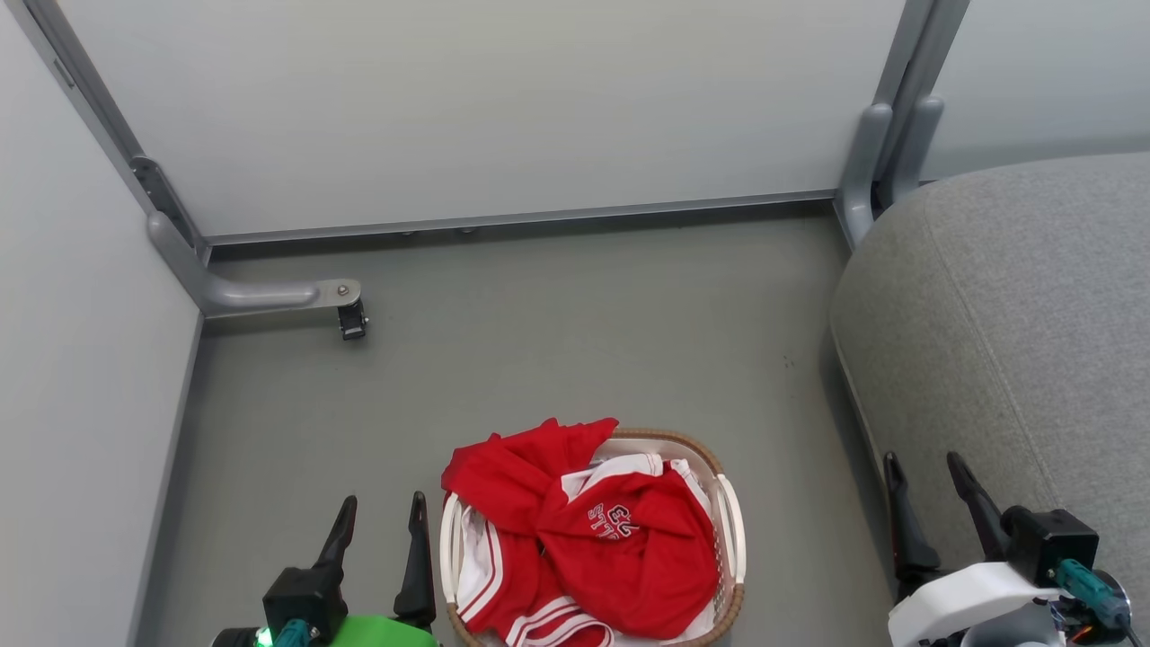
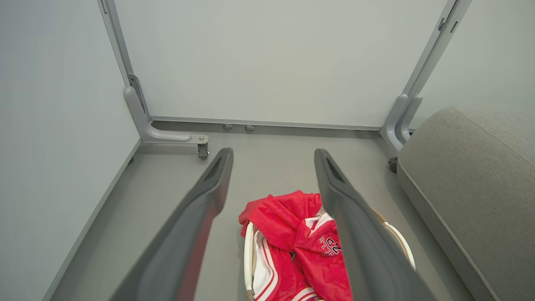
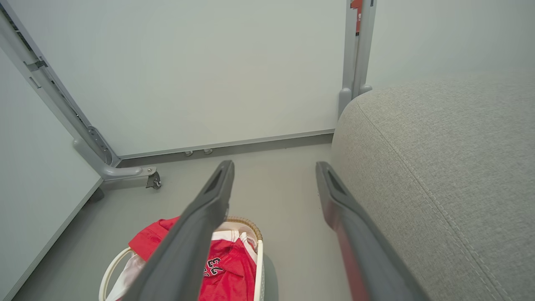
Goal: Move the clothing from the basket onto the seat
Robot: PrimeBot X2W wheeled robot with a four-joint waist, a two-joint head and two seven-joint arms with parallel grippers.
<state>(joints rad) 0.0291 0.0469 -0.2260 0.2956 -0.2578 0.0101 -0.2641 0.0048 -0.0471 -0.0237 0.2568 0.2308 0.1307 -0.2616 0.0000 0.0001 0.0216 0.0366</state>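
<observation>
Two garments, the clothing [image 1: 575,526], lie heaped in the basket [image 1: 730,521] near the seat [image 1: 1033,314], and with left pincer [image 1: 384,497] and right pincer [image 1: 921,458] both wide open and empty, a downward reach likely comes next.

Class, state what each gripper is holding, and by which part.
Nothing is held: left gripper and right gripper are open, empty; the clothing lies in the basket.

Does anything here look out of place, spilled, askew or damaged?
Nothing is spilled or damaged. The clothing is crumpled in a heap in the basket, with one red fold hanging over the far left rim. The basket itself stands upright on the floor.
</observation>
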